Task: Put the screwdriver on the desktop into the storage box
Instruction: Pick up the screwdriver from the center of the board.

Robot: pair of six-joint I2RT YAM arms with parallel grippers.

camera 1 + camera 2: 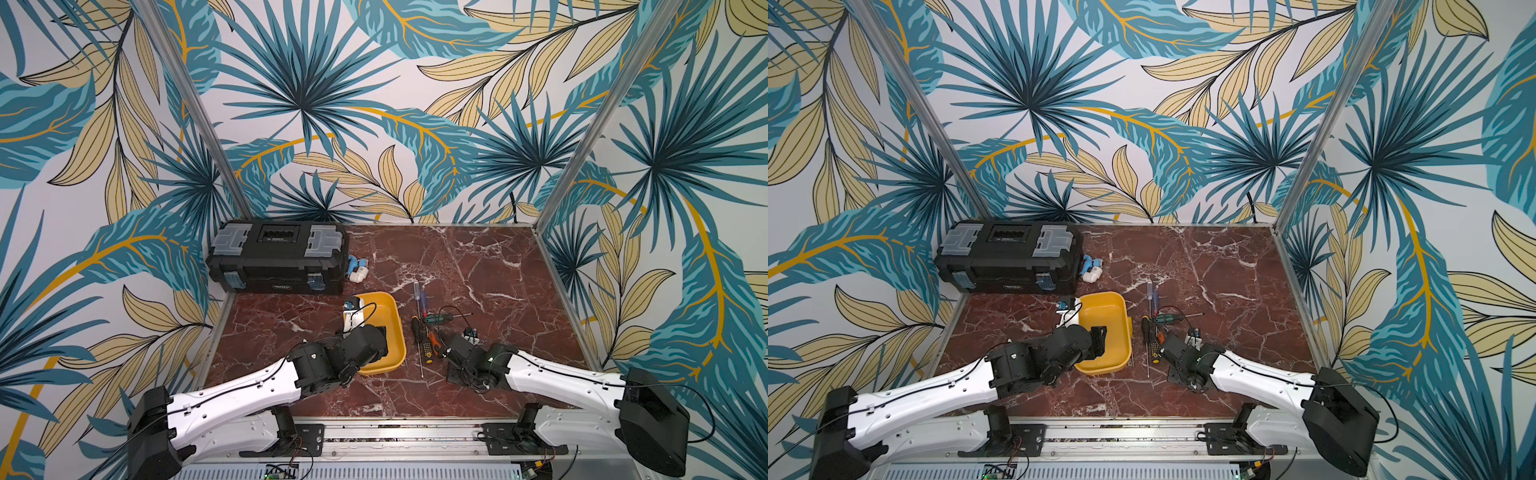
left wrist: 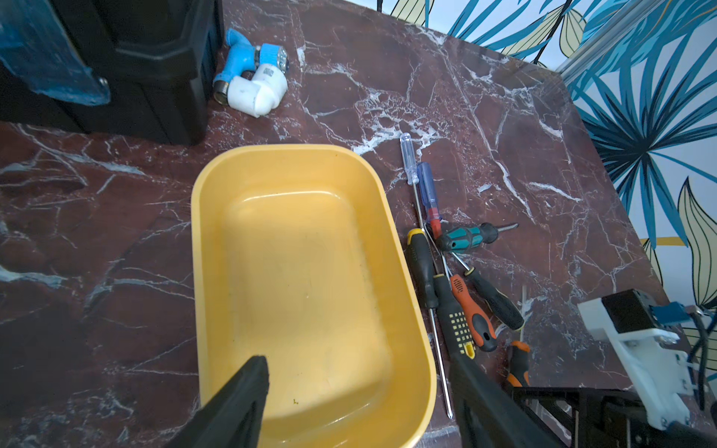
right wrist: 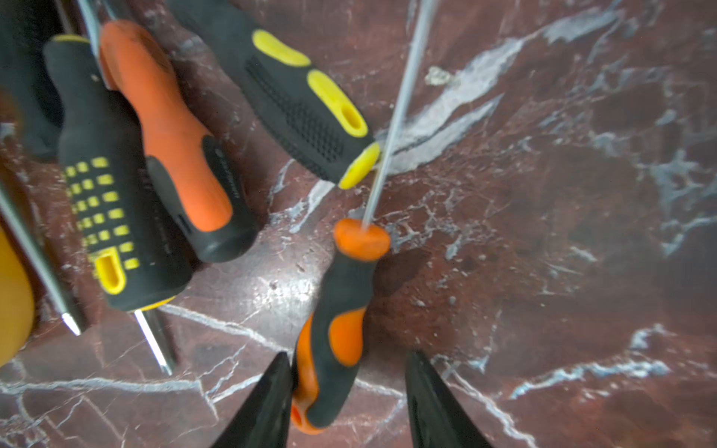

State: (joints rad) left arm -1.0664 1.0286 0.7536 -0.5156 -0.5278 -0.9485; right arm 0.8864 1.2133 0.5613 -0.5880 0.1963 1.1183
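The orange-and-black screwdriver (image 3: 336,310) lies on the counter (image 3: 543,232) near the yellow storage box (image 2: 201,271), between the parted jaws of the right gripper (image 3: 349,355); the left gripper (image 2: 357,360) hangs spread above the box; the black toolbox (image 1: 278,270) label is illegible.

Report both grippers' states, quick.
Left gripper: open, empty, over the box.
Right gripper: open, jaws astride the orange screwdriver, not clamped.

Plastic, marble, rubber
The storage box (image 2: 302,271) is smooth glossy plastic; beside it, polished desktop (image 2: 485,97), matt rubbery-handled orange-black screwdriver (image 3: 349,291).
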